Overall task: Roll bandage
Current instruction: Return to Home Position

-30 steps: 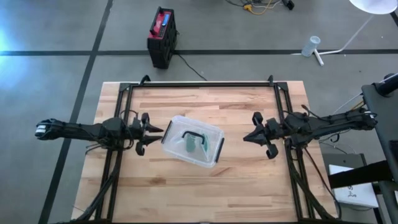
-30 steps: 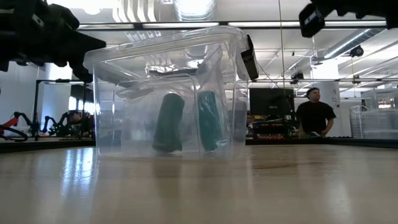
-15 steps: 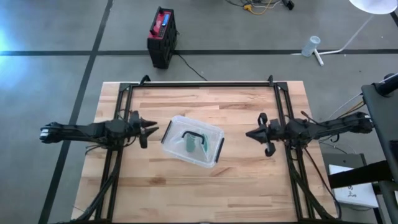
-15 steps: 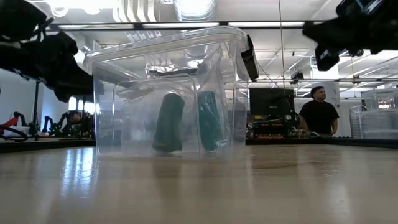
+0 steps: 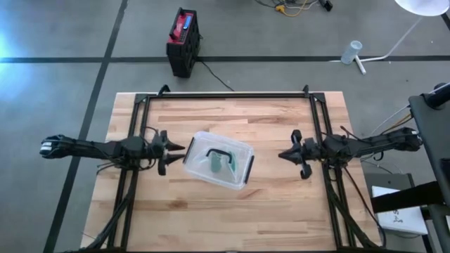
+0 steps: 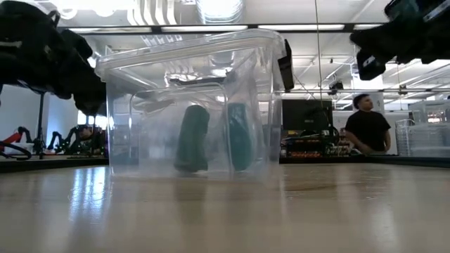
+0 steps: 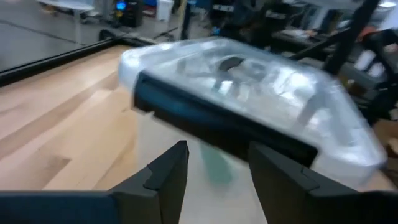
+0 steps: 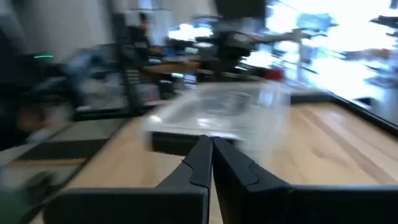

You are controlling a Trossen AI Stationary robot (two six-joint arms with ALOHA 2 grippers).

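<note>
Two bandage rolls stand upright inside the transparent bin point(image 6: 186, 105): a dark green roll point(image 6: 191, 138) and a teal roll point(image 6: 239, 137), just beside each other near the bin's middle. From above only a green-teal shape shows through the lid point(image 5: 228, 146).

Lid is seated on the bin, with a dark handle point(image 5: 219, 152) across its top and a dark latch point(image 5: 249, 169) down at the end nearer the right arm. The bin sits near the centre of the wooden table point(image 5: 281, 211), turned askew to the table's edges.

Left gripper point(image 5: 176, 148) hangs just off one short end of the bin, apart from it. The left wrist view shows its fingers point(image 7: 169, 169) spread, with the lid's dark edge across the gap, gripping nothing.

Right gripper point(image 5: 283, 154) is well clear of the other end, over bare table, its fingers point(image 8: 200, 158) pressed together with nothing between them.

Beyond the table, a red-and-black case point(image 5: 183, 41) on the floor. In the low view a person point(image 6: 368, 131) in a dark shirt stands far back in the room.
</note>
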